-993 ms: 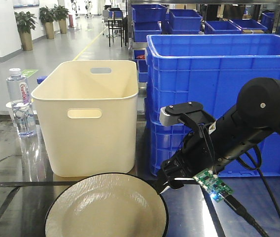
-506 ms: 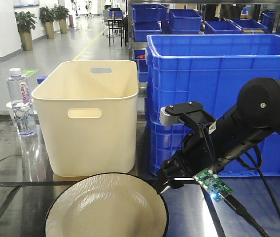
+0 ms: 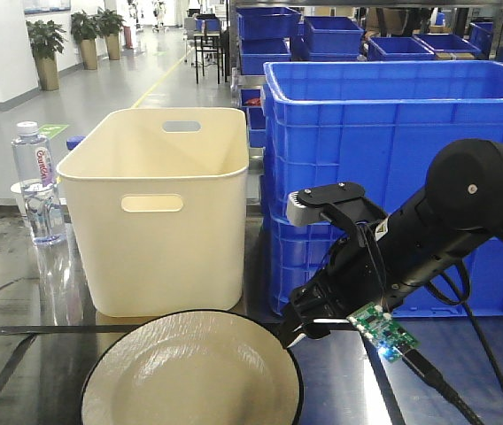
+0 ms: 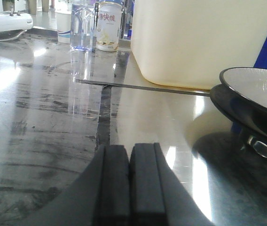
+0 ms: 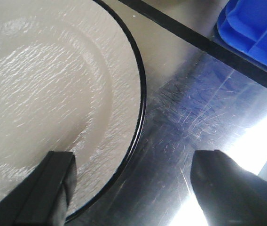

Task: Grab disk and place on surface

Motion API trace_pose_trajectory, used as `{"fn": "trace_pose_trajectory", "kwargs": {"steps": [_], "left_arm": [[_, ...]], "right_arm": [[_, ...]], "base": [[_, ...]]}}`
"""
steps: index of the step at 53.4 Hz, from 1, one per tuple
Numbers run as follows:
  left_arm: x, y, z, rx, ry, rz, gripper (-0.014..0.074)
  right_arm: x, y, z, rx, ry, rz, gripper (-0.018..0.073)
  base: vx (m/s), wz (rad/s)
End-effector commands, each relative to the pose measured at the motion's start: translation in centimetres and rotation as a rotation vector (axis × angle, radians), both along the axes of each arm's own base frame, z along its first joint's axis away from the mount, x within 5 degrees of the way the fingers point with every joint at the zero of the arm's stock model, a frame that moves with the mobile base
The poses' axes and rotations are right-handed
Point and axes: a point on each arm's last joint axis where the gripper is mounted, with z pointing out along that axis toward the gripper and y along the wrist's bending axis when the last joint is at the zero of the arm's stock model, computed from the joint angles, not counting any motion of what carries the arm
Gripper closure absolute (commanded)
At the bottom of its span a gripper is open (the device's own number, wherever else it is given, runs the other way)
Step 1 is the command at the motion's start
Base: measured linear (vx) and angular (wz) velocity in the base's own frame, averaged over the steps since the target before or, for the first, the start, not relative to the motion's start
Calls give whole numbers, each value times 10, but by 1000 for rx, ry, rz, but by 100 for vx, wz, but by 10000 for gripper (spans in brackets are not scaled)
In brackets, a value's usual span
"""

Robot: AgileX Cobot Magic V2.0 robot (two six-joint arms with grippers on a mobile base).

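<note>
Black fingers of the right gripper point(image 5: 133, 188) stand spread, one over the inner face of the disk point(image 5: 44, 99) and one over the bare tabletop beyond its rim, so the jaws straddle the black-edged rim without visibly clamping it. The step in hand appears to be the grab: the next move calls for closing on the rim, then a lift and a transfer to open tabletop. The left gripper point(image 4: 129, 181) rests low over the table at the near left with its pads pressed together, holding nothing. The disk, a cream plate, sits at the near edge of the surface point(image 3: 21, 354), a dark glossy top crossed by black strips. Just beyond it stands a cream bin point(image 3: 158, 208); blue crates point(image 3: 384, 133) stand to the right, a water bottle point(image 3: 37, 186) to the far left. A factory aisle with potted plants point(image 3: 46, 49) extends behind.
</note>
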Motion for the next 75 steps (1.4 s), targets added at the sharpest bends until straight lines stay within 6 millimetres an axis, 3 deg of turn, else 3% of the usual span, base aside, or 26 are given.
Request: {"fn": "trace_pose_trajectory", "kwargs": {"steps": [1, 9, 17, 26, 34, 45, 51, 59, 68, 75], "left_arm": [[-1, 0, 12, -5, -96, 1, 605], [-1, 0, 12, -5, -96, 1, 605], [-1, 0, 12, -5, -96, 1, 605], [-1, 0, 12, -5, -96, 1, 605], [-1, 0, 12, -5, -96, 1, 605], [-1, 0, 12, -5, -96, 1, 605], [-1, 0, 12, -5, -96, 1, 605], [-1, 0, 12, -5, -96, 1, 605], [-1, 0, 12, -5, -96, 1, 605], [-1, 0, 12, -5, -96, 1, 605]], "right_arm": [[-6, -2, 26, 50, -103, -4, -5], [-7, -4, 26, 38, -108, -4, 13], [-23, -14, 39, 58, -152, -59, 125], [-70, -40, 44, 66, -236, -119, 349], [-117, -70, 32, 57, -375, -181, 559], [-172, -122, -10, 107, -574, -390, 571], [-206, -144, -47, 70, -698, -459, 570], [-245, -158, -87, 56, -852, -529, 569], [-267, -159, -136, 106, -959, -541, 567], [-263, -158, -167, 149, -953, -548, 567]], "base": [[0, 0], [0, 0], [0, 0], [0, 0], [0, 0], [0, 0], [0, 0], [0, 0], [0, 0], [0, 0]]}}
